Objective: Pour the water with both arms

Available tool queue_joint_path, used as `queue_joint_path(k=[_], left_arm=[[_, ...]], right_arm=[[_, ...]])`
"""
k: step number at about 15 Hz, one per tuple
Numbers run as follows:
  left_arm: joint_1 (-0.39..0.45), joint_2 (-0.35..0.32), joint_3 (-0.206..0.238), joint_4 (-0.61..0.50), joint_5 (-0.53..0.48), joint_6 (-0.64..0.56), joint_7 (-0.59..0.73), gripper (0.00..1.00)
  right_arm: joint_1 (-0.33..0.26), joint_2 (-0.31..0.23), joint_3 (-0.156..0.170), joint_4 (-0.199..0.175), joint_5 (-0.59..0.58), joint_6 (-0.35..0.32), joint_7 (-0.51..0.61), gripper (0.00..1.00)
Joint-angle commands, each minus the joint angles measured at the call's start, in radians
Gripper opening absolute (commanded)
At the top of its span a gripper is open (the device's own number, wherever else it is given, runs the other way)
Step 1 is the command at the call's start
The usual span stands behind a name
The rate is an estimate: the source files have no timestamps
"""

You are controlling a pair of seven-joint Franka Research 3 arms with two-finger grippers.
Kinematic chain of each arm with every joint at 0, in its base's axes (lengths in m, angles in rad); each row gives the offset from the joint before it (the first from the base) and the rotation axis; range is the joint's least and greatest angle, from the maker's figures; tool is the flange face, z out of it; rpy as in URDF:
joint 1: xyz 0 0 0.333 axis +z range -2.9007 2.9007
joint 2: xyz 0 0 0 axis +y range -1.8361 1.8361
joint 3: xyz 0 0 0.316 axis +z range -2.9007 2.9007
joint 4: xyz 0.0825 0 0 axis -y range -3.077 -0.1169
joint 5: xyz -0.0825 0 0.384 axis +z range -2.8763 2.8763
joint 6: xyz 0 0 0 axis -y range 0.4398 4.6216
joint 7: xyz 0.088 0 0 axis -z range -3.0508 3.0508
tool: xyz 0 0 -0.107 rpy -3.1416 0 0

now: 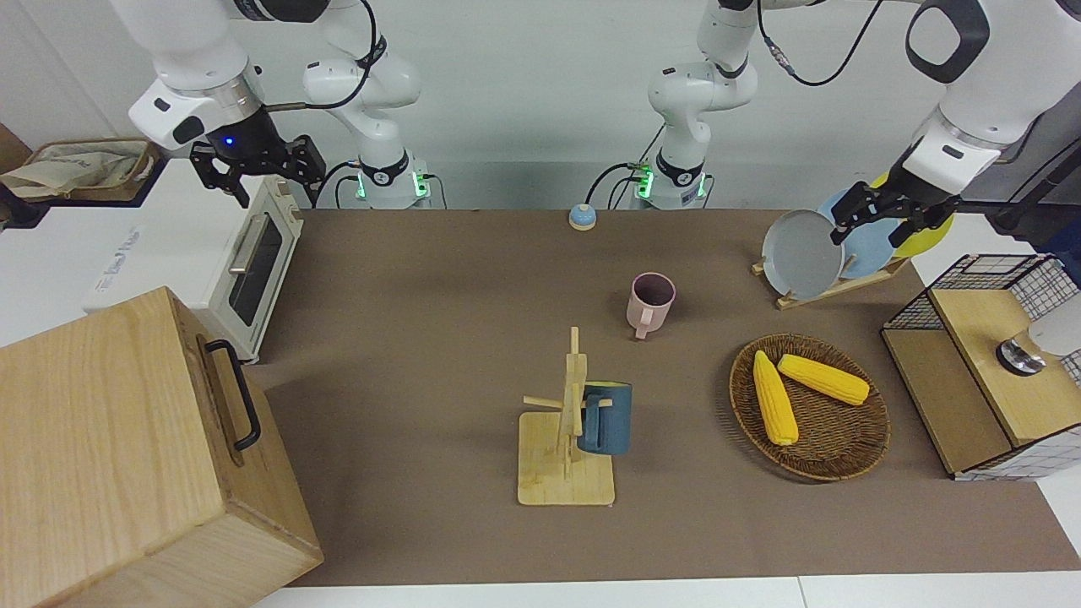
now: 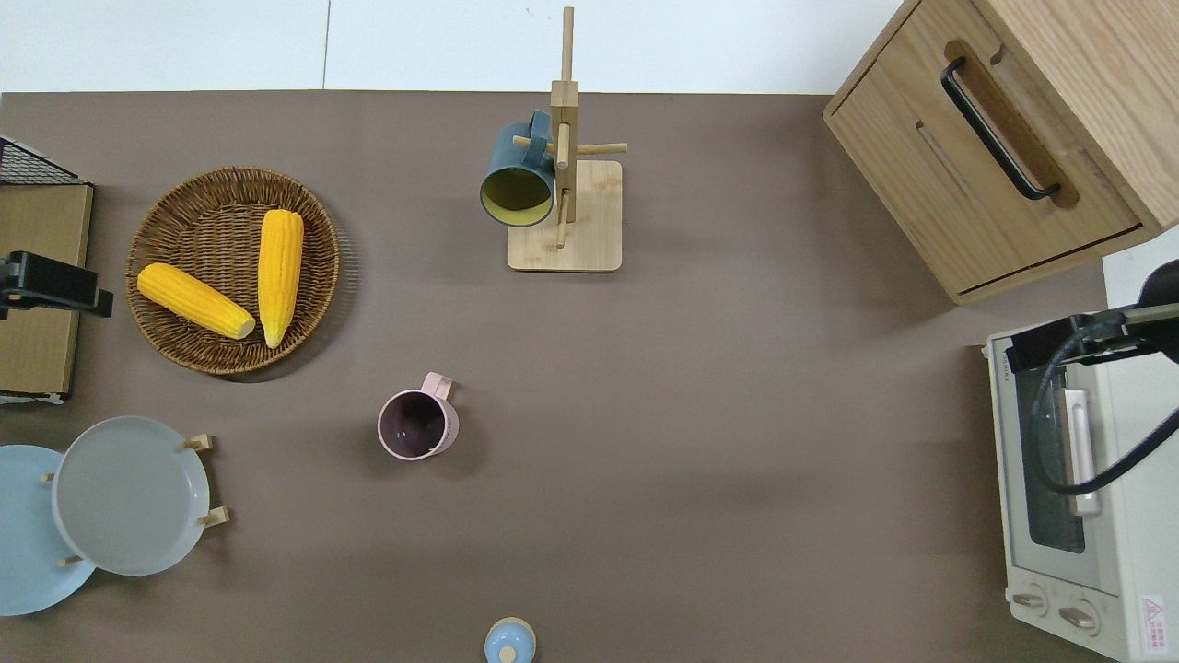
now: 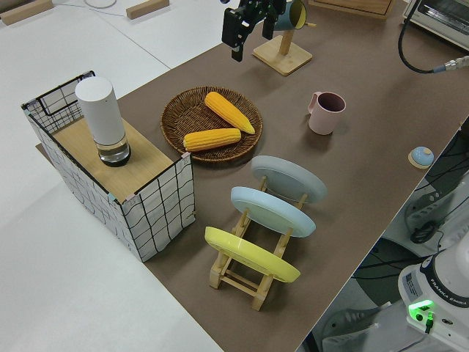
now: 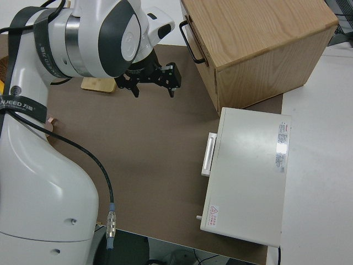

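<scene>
Your brown mat [image 1: 439,355] covers the white table; the left glossy white arm is moving and the right one hangs idle, left gripper [image 1: 878,215] and right gripper [image 1: 253,169] with fingers spread, holding nothing.

The overhead view cuts off the light blue plate [image 2: 23,534] at 9 o'clock and the toaster oven [image 2: 1078,497] at 3 o'clock.

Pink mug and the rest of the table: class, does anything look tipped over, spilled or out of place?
Nothing stands out. The pink mug stands upright and looks empty, the blue mug hangs on its wooden rack, and both corn cobs lie in the wicker basket.
</scene>
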Motion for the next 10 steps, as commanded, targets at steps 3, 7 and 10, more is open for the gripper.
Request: queue_joint_path(k=[3,7,10], left_arm=[[-0.138,-0.033,0.023,-0.016,0.038,-0.048,-0.073,1.0],[-0.198,-0.035,0.06,-0.025,0.069,-0.06,-0.065,1.0],[-0.191,-0.038,0.055,-0.023,0.07,-0.06,-0.06,1.0]], right_arm=[[-0.003,-0.012,-0.001,-0.012,0.019,0.0,-0.015,0.992],[-0.002,-0.012,-0.001,-0.012,0.019,-0.001,-0.015,0.992],[-0.002,-0.012,-0.002,-0.012,0.019,0.0,-0.015,0.992]])
